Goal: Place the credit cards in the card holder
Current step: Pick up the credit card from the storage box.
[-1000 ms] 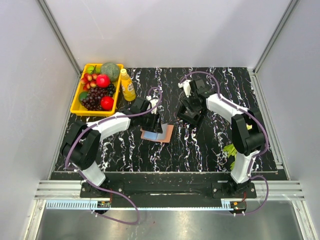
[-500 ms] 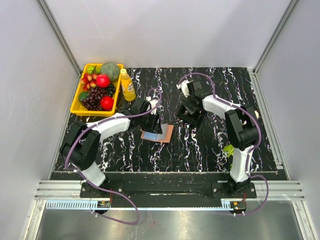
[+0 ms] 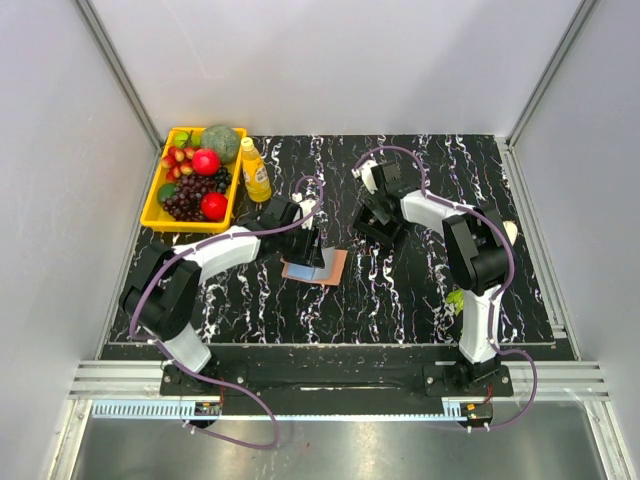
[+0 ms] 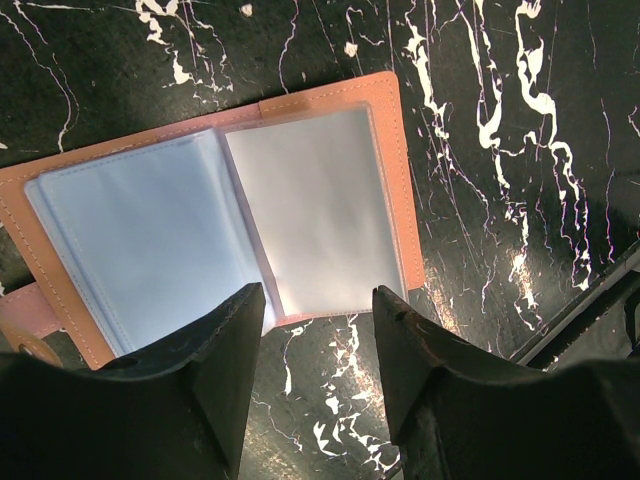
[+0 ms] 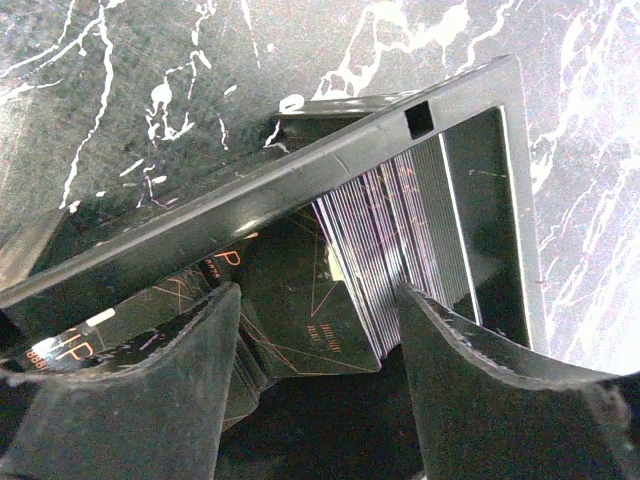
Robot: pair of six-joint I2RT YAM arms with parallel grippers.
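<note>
The card holder (image 4: 200,230) is laid open on the worktop (image 4: 500,80) near its middle, clear sleeves turned up. The left jaws are held just over one edge of it, spread apart with nothing between them. The right jaws, likewise released and empty, are set over the black box (image 5: 300,170), in which the cards (image 5: 375,250) are stacked, dark and leaning.

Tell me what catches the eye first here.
The yellow tray of bright fruit at the far left stands out against the black marble table. At the centre the card holder lies open, its clear sleeves looking empty, with the left gripper open above it. To its right, the right gripper hovers open over a black box holding a stack of dark cards.
</note>
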